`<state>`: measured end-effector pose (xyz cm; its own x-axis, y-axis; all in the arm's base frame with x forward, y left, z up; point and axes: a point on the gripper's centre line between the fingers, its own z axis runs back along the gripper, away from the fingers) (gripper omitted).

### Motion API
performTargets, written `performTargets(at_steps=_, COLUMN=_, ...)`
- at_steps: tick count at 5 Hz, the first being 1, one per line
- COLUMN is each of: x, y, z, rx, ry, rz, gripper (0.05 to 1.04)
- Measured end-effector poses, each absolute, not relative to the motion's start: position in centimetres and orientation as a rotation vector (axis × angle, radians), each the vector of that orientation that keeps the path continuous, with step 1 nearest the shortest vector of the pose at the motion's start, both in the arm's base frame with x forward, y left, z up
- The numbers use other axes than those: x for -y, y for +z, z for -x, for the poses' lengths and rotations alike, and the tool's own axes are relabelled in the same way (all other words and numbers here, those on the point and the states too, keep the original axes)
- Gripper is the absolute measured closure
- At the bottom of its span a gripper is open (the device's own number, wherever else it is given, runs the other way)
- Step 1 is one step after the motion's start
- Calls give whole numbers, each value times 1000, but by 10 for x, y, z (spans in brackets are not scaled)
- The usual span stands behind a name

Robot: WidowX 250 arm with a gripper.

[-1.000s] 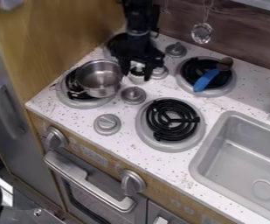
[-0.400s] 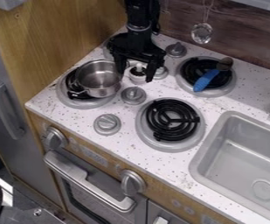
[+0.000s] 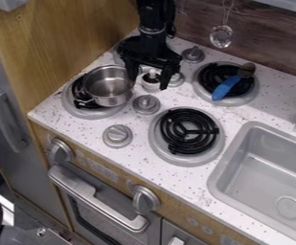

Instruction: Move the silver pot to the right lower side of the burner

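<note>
Pot [image 3: 109, 88]: sitting upright on the left burner [image 3: 80, 111], off-center toward 1 to 2 o'clock, leaving coil showing along the 7 to 10 o'clock side. Handle [image 3: 85, 102] is pointing to about 7 o'clock.

Claw [image 3: 149, 84]: hanging at the pot's 3 o'clock side, spread, with no pot between its fingers. The near finger [image 3: 131, 71] is overlapping the pot's rim in view; can't tell if it's touching.

Progress: goal wording is leaving two readings. If it's meaning the 4 to 5 o'clock side of the same burner, the pot is sitting too high, needing a short shift toward 5 o'clock. If it's meaning the other front burner [image 3: 187, 161], the whole carry is remaining; that one is lying at the pot's 4 o'clock, bare coil showing, with the knob [image 3: 147, 104] standing on the way. Either way, not looking done.

Left to do, judging from here: getting a hold on the rim or pushing from the 11 o'clock side, moving the pot over, setting it flat, letting go. Counting it as incomplete, pot on a burner but not where the task is wanting it.
</note>
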<state>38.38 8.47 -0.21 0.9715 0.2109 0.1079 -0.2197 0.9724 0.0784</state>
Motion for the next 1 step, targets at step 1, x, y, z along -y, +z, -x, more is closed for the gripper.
performTargets(at_steps=1, x=-85, y=-2, z=-384, rx=99, ry=218, rz=-90, gripper=83)
